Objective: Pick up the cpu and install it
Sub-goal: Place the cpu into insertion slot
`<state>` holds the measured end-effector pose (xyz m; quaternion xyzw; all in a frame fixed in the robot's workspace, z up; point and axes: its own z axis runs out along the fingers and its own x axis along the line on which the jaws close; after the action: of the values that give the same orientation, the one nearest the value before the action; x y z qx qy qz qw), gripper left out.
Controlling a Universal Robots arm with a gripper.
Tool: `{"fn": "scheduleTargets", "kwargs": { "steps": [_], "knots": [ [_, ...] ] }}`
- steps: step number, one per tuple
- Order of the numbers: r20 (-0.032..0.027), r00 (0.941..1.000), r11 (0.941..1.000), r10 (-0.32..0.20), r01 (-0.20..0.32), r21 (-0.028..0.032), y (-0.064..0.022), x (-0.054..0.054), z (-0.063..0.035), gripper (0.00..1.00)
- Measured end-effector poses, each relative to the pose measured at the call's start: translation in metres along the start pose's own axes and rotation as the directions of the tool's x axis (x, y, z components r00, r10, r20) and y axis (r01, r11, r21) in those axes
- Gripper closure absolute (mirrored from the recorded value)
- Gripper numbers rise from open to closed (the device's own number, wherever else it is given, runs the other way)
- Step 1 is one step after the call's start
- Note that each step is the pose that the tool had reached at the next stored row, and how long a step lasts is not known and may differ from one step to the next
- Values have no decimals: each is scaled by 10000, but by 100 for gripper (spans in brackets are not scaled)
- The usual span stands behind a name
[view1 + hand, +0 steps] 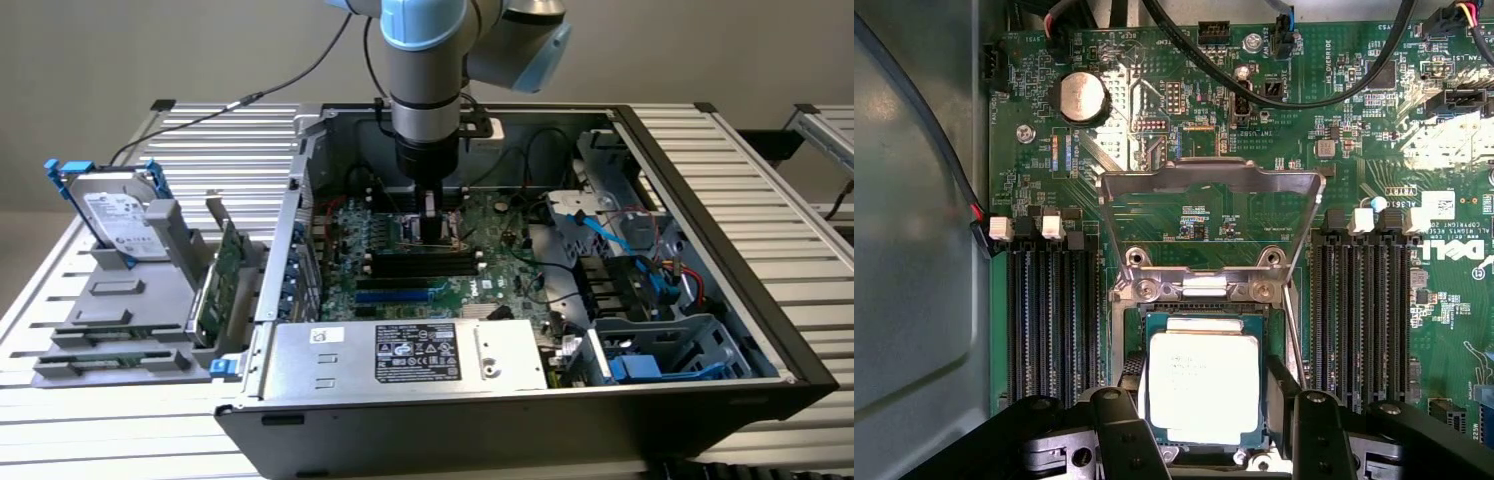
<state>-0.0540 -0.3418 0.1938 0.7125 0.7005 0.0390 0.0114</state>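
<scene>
cpu (1203, 385): lying flat with its silver top up inside the socket on the green circuit board (1154, 100). the socket's metal cover plate (1209, 180) is swung open and stands clear of the chip.

end effector (1214, 400): released. its two black fingers (1119, 415) are spread, one at each side of the cpu. no clamping on the chip is visible.

surroundings, wrist view: banks of long black memory slots (1049, 310) flank the socket on both sides. a round coin battery (1082, 98) sits on the board beyond the cover plate. black cables (1254, 50) cross the board's far edge.

exterior view: the arm reaches straight down into the open computer case (707, 200), with the end effector (434, 225) low over the board at centre frame. a metal box with a label (414, 355) occupies the case's near side, lower centre. a hard drive (118, 215) in a blue bracket stands upright in a grey holder at the exterior view's left, well apart from the case. all rests on the slatted desk (214, 130).
</scene>
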Motion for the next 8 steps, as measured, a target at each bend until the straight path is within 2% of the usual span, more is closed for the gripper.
{"fn": "scheduleTargets", "kwargs": {
  "steps": [8],
  "knots": [
    [8, 10000, 10000, -1, 1, -1, 0, 3, 4, 45]
  ]
}}
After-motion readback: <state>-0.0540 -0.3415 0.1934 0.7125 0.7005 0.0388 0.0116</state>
